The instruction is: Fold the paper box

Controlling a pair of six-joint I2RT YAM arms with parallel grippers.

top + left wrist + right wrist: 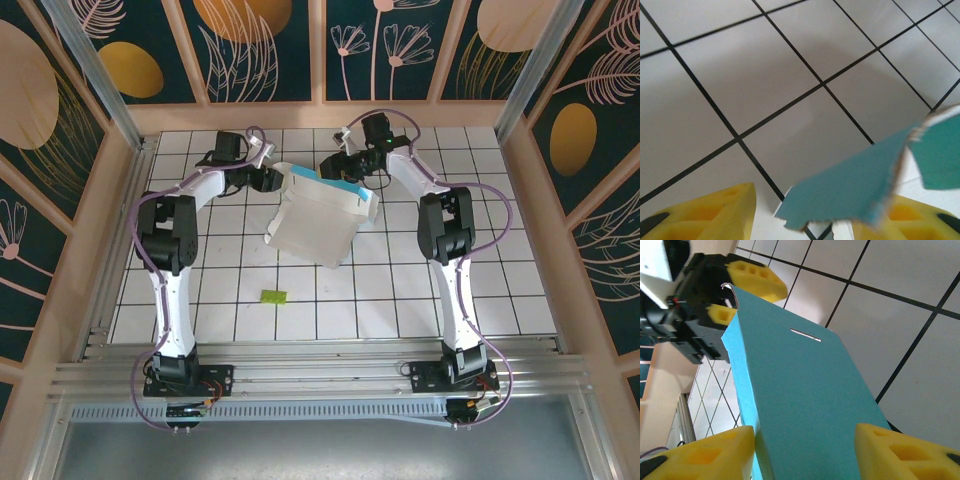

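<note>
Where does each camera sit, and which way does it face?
Top external: above and behind the arm bases, looking down on the table; both arms, left gripper and right gripper at the paper box.
Left wrist: on the left arm, facing down at tiles; its yellow fingers low in frame, teal flap between.
Right wrist: on the right arm, looking along the teal panel; its fingers flank it.
Shared: top external and right wrist both show the left gripper at the box.

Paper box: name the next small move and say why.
Probably draw the left end effector back off the paper box: its fingers stand apart around a teal flap without pinching it, so the box should stay put; the right end effector is still open around the teal panel.
</note>
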